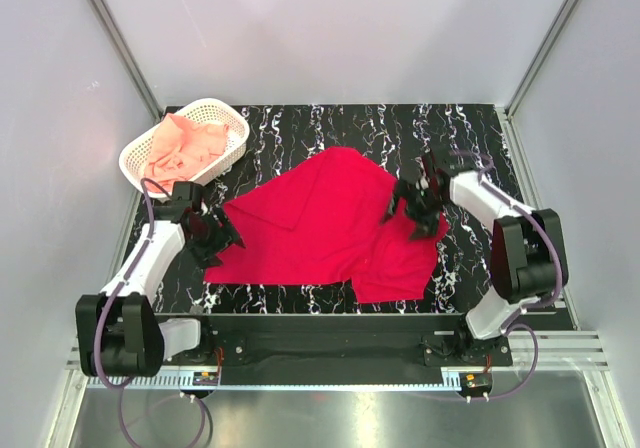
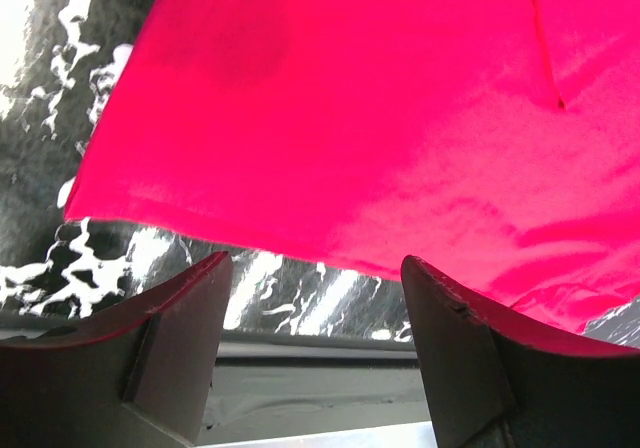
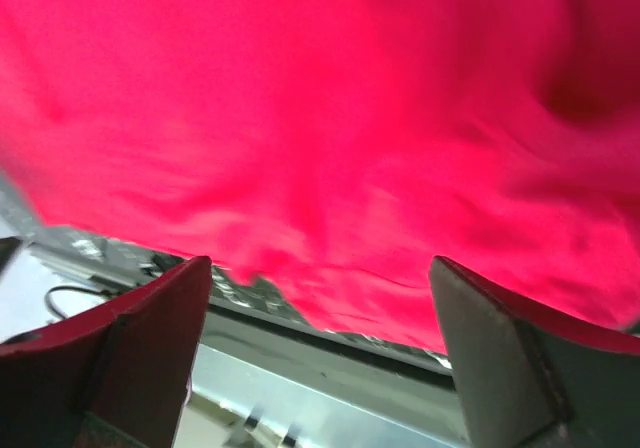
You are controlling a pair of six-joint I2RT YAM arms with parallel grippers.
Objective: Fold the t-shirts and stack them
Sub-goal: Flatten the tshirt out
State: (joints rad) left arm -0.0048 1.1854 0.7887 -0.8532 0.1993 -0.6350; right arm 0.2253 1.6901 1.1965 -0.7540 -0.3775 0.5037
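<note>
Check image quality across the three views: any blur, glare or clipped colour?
Top external: sharp and evenly lit, with mild glare on the metal strip in front. Left wrist: red t-shirt oversaturated, white glare on the marbled table, left pincer in shadow. Right wrist: soft, the shirt's folds smeared, right pincer dark.

Red t-shirt: soft matt cloth, fine smooth knit, shallow wrinkles, tiny bit of sheen up close. Pink t-shirt: same matt cloth, crumpled. Basket: white plastic lattice, slight gloss. Table: black, white veins, marble look, smooth and glossy. Left gripper, right gripper: dark matt plastic fingers, bit scuffed at edges. Arm shells: smooth white plastic. Frame rails: dull metal. Walls: matt white.
</note>
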